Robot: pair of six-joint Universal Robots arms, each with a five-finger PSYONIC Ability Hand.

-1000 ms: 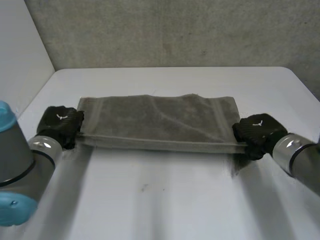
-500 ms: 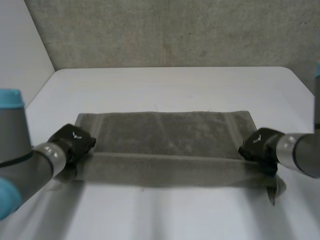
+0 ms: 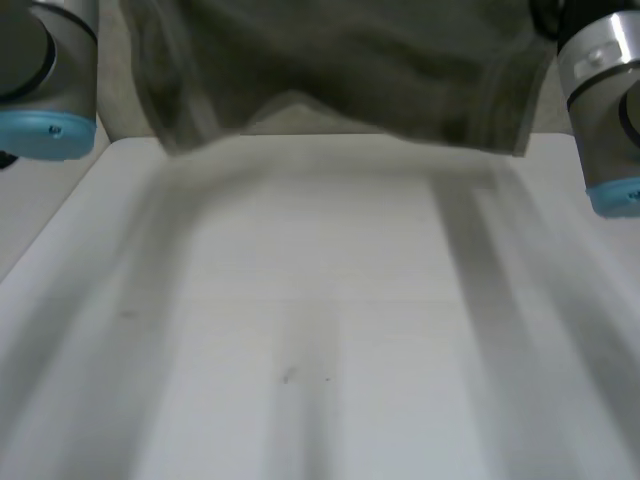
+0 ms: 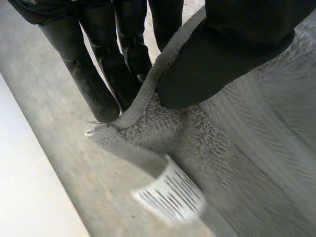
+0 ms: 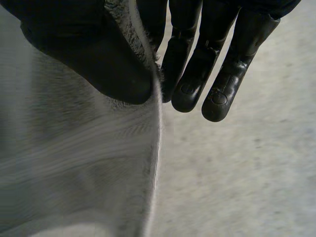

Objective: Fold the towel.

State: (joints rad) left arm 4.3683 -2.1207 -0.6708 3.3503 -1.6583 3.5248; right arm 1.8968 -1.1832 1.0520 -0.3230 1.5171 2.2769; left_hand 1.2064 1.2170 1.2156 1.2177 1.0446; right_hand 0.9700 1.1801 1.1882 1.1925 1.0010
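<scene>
Raised clear of the table [image 3: 300, 330] since a moment ago, the towel [image 3: 350, 70] is hung between the left hand [image 4: 222, 49] and right hand [image 5: 89, 54], an edge pinched under each thumb, and should be kept taut and level while lowered.

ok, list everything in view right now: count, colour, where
towel: one, grey, hanging above the far part of the table, spread between the two hands
label: one, white with dark printed lines, on the towel near the corner by the left hand
table: one, white, below the towel
arms: two, grey with light-blue caps, left arm and right arm raised at either side of the towel
left hand: one, black, thumb and fingers pinching the towel's edge near a corner
right hand: one, black, thumb and fingers pinching the towel's edge
</scene>
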